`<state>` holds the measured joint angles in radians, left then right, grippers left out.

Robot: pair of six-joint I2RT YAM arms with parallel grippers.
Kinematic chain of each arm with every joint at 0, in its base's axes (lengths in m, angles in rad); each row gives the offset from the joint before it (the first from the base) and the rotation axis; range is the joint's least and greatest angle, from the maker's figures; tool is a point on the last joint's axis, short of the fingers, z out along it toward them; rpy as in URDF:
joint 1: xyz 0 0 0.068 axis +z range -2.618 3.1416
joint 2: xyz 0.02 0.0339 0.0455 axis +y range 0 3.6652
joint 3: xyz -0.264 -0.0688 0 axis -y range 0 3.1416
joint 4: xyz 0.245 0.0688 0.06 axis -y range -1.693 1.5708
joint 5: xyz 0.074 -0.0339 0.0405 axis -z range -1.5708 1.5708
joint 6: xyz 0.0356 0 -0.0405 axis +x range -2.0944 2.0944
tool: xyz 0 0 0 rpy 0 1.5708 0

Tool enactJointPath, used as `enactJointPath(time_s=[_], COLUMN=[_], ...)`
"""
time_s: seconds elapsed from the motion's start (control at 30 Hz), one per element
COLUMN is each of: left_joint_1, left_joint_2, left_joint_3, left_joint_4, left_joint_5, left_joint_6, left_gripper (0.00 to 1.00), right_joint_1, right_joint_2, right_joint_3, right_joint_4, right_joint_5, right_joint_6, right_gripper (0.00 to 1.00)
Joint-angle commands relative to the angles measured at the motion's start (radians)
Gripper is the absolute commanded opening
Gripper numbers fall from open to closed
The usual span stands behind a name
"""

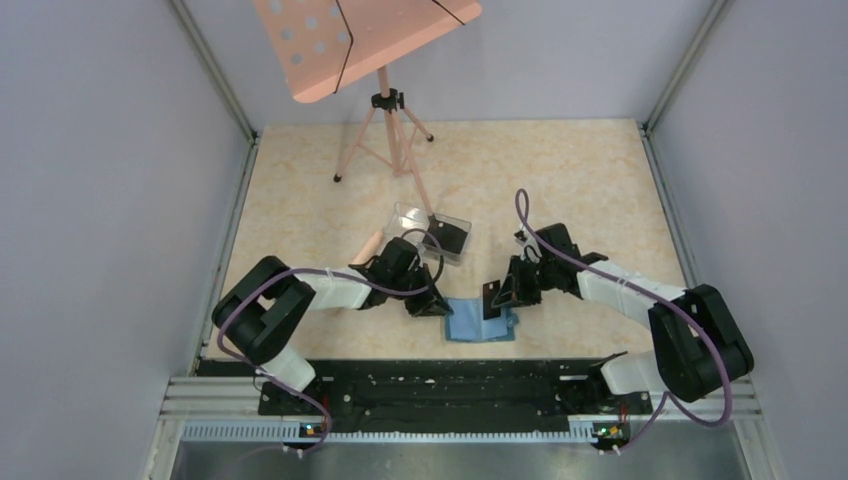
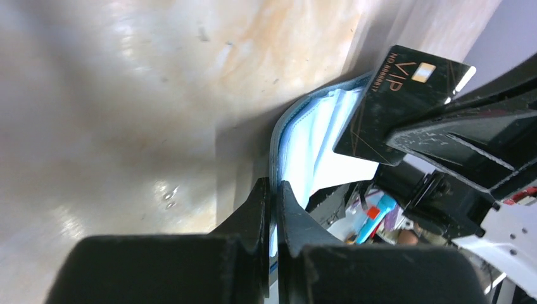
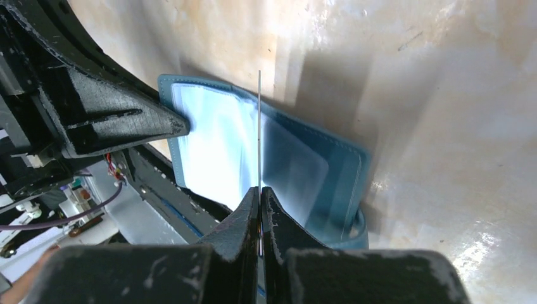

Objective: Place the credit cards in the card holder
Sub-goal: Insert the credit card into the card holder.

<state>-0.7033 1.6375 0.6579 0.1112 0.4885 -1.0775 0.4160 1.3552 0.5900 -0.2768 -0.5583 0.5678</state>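
The right fingers (image 3: 242, 221) are pinched shut on one black credit card (image 3: 259, 133), seen edge-on, its free end pointing straight at the open card holder (image 3: 329, 171) just ahead. The left fingers (image 2: 248, 221) are clamped shut on the holder's left edge, which curls up from the worktop (image 1: 560, 180). I judge the right arm must slide the card into a light-blue pocket. More dark cards (image 1: 452, 237) lie in a clear box (image 1: 405, 215) behind, with a pink music stand (image 1: 350, 40) further back.
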Motion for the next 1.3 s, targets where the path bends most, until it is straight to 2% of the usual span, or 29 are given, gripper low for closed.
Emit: enactJointPath(time_s=[0.0,0.17,0.2,0.27,0.33,0.4,0.47,0.57,0.77,0.8,1.03,1.27], left_joint_1=[0.01,0.011,0.011,0.011,0.011,0.01,0.009,0.006,-0.025,-0.031,-0.048,-0.048], left_joint_2=[-0.084,-0.059,-0.057,-0.057,-0.061,-0.066,-0.072,-0.064,0.033,0.054,0.086,0.086], left_joint_3=[-0.05,-0.033,-0.034,-0.029,0.002,0.035,0.062,0.082,0.146,0.154,0.157,0.139], left_joint_4=[0.052,0.024,0.015,-0.027,-0.151,-0.252,-0.319,-0.36,-0.391,-0.396,-0.397,-0.403], left_joint_5=[-0.169,-0.154,-0.153,-0.161,-0.2,-0.235,-0.262,-0.271,-0.233,-0.232,-0.245,-0.268], left_joint_6=[-0.083,-0.067,-0.066,-0.054,-0.015,0.03,0.07,0.106,0.157,0.158,0.147,0.133], left_gripper=[0.0,0.02,0.09,0.29,0.45,0.53,0.54,0.45,0.04,0.0,0.0,0.0], right_joint_1=[0.0,0.001,0.0,0.001,0.001,0.0,0.001,0.001,0.0,0.0,0.0,-0.002], right_joint_2=[-0.04,-0.007,0.0,0.013,0.028,0.043,0.061,0.082,0.104,0.106,0.101,0.065], right_joint_3=[0.047,0.038,0.036,0.027,0.024,0.024,0.025,0.019,-0.015,-0.019,-0.07,-0.104], right_joint_4=[0.044,0.106,0.117,0.147,0.184,0.21,0.229,0.249,0.271,0.269,0.36,0.38], right_joint_5=[0.017,-0.002,0.0,0.0,-0.01,-0.025,-0.037,-0.045,-0.058,-0.058,-0.106,-0.135], right_joint_6=[-0.009,-0.002,-0.002,0.005,0.011,0.02,0.024,0.028,0.046,0.048,0.1,0.152], right_gripper=[0.0,0.0,0.0,0.0,0.0,0.0,0.0,0.0,0.0,0.0,0.0,0.0])
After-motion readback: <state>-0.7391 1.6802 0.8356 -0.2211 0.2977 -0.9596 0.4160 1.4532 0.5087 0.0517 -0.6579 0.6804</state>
